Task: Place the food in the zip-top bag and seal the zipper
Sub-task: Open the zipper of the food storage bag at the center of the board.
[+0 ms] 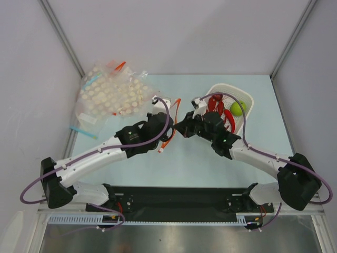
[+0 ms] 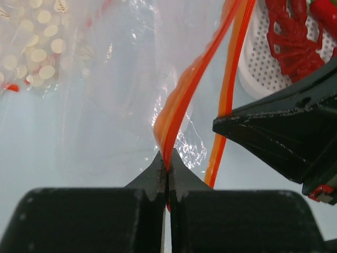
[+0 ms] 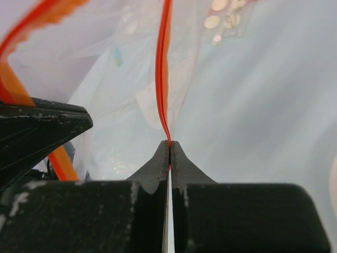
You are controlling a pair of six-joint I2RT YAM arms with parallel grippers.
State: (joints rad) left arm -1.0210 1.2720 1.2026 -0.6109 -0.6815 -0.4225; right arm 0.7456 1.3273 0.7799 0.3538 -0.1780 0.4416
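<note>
The red lobster [image 1: 217,104] lies in a white perforated basket [image 1: 247,100] at the back right, and shows in the left wrist view [image 2: 292,37]. The clear bag [image 2: 131,79] hangs between my two grippers at the table's middle. Its red-orange zipper [image 1: 176,105] is split into two strips. My left gripper [image 2: 167,167] is shut on one strip [image 2: 176,100]; the other strip [image 2: 227,79] runs beside it. My right gripper [image 3: 169,145] is shut on a strip [image 3: 164,68], close to the left gripper [image 1: 167,130]. The right gripper [image 1: 183,126] sits just left of the basket.
A small green fruit [image 1: 238,108] lies in the basket beside the lobster. A pile of clear bags printed with cream dots [image 1: 113,95] lies at the back left, with a blue strip [image 1: 83,132] at its near edge. Walls stand to the left, right and back.
</note>
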